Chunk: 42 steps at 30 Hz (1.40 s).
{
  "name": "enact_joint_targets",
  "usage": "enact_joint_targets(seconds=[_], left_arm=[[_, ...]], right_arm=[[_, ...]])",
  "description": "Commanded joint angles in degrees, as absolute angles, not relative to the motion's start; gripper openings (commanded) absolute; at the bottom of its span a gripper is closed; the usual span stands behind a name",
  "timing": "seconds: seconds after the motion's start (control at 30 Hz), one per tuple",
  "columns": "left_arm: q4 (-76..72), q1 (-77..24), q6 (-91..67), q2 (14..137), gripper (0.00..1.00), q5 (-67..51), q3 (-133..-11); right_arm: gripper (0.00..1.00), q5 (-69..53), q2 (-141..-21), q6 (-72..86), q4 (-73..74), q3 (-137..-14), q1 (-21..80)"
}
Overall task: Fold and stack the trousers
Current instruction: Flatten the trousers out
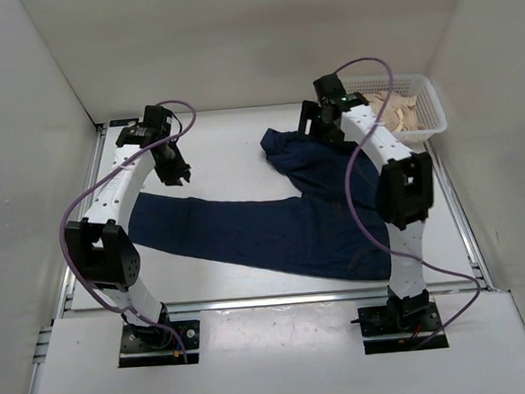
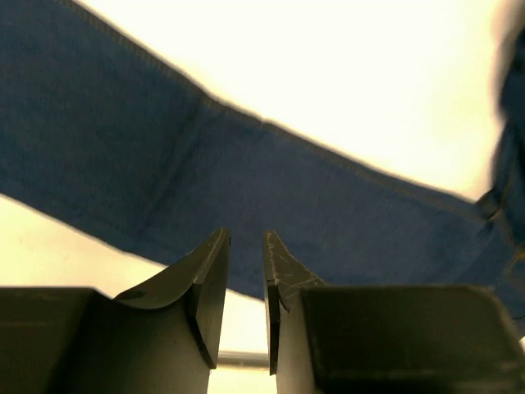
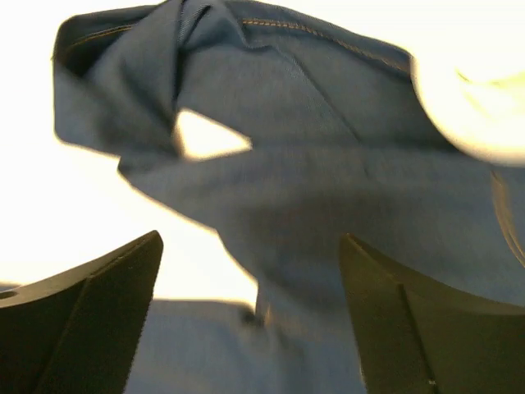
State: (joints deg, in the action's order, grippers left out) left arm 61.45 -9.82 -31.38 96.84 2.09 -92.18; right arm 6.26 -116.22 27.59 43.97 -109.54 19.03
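Note:
The trousers [image 1: 274, 228], dark navy denim, lie spread across the table. One leg runs left and a bunched part reaches toward the back centre. My left gripper [image 1: 178, 176] hovers near the left leg's back edge; in its wrist view the leg [image 2: 246, 172] crosses the frame. That gripper [image 2: 246, 236] stands open by a narrow gap with nothing in it. My right gripper [image 1: 316, 128] is over the bunched part. In the right wrist view this gripper [image 3: 250, 238] is wide open above rumpled denim [image 3: 328, 164], and its fingers hold nothing.
A white basket [image 1: 436, 104] with pale cloth inside stands at the back right corner. White walls enclose the table on the left, back and right. A metal rail [image 1: 279, 299] runs along the near edge.

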Motion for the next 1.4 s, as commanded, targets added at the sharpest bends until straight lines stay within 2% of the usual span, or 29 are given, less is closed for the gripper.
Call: enact_joint_targets(seconds=[0.0,0.1,0.13,0.17,0.2,0.3,0.33,0.37,0.67,0.77,0.8,0.83,0.87,0.9,0.97,1.0,1.07,1.13,1.17,1.3,1.37], left_arm=[[64.9,-10.5,-29.6,92.3,0.35,2.5,-90.8],[65.5,-11.1,-28.3,90.4,0.38,2.5,-90.3],[65.5,-11.1,-28.3,90.4,0.39,2.5,-89.7],[65.5,-11.1,-28.3,89.9,0.39,2.5,-89.7],[65.5,-11.1,-28.3,89.9,0.39,2.5,-89.7],[64.9,-12.3,-28.3,91.2,0.40,1.9,-91.2],[64.3,-13.2,-28.3,91.2,0.40,1.4,-92.1],[64.2,-13.8,-28.3,92.8,0.40,0.9,-92.7],[65.4,-22.3,-30.6,98.8,0.40,1.9,-99.9],[65.4,-23.8,-30.6,100.5,0.43,2.5,-100.5],[65.4,-24.4,-30.6,102.0,0.52,2.5,-100.5],[64.8,-24.4,-30.0,102.9,0.52,2.5,-100.5],[64.3,-24.4,-29.4,103.9,0.54,2.5,-100.5],[64.2,-25.0,-29.4,106.0,0.63,2.5,-100.5],[63.6,-25.0,-27.9,108.2,0.72,1.9,-100.5],[63.6,-25.0,-27.9,110.4,0.83,1.4,-101.1],[63.0,-25.0,-27.2,112.3,0.89,0.4,-101.1],[62.0,-25.5,-25.9,115.2,0.90,-0.2,-101.1],[62.0,-25.5,-25.9,116.1,0.92,-0.2,-101.6],[60.6,-25.5,-25.4,119.4,0.92,-1.5,-102.1],[60.6,-25.5,-24.9,121.4,0.90,-2.5,-103.7]], right_arm=[[0.89,4.8,-126.4,25.0,49.3,-118.0,19.2],[0.77,0.8,-129.3,25.5,48.3,-119.4,19.2],[0.66,0.0,-129.3,25.5,47.6,-116.8,19.2],[0.60,0.0,-127.7,25.5,46.9,-115.1,19.9],[0.47,0.5,-126.7,25.5,45.0,-113.0,20.0],[0.17,0.9,-121.7,27.1,42.4,-104.5,20.6],[0.02,0.9,-120.2,27.1,41.6,-99.7,21.1],[0.00,0.2,-116.8,27.7,40.8,-97.1,21.8],[0.00,0.2,-96.9,34.4,35.4,-65.5,35.8],[0.00,2.9,-91.2,38.6,35.6,-60.0,38.8],[0.07,3.8,-88.6,38.6,35.6,-59.3,39.5],[0.20,5.0,-87.3,39.3,36.7,-59.3,39.5],[0.52,8.4,-86.1,39.3,37.5,-59.3,39.5],[0.70,10.7,-83.9,38.8,38.7,-61.3,39.5],[0.93,15.3,-82.3,38.0,43.3,-64.2,38.2],[0.96,18.5,-81.1,37.0,44.7,-67.0,37.5],[0.98,20.5,-80.1,36.1,48.0,-69.2,34.3],[0.98,21.6,-79.2,35.4,48.6,-70.0,31.1],[0.95,21.6,-78.5,34.8,49.2,-70.0,26.9],[0.74,14.3,-80.5,32.3,45.8,-67.3,12.2],[0.71,7.1,-83.0,32.3,43.8,-66.8,5.1]])
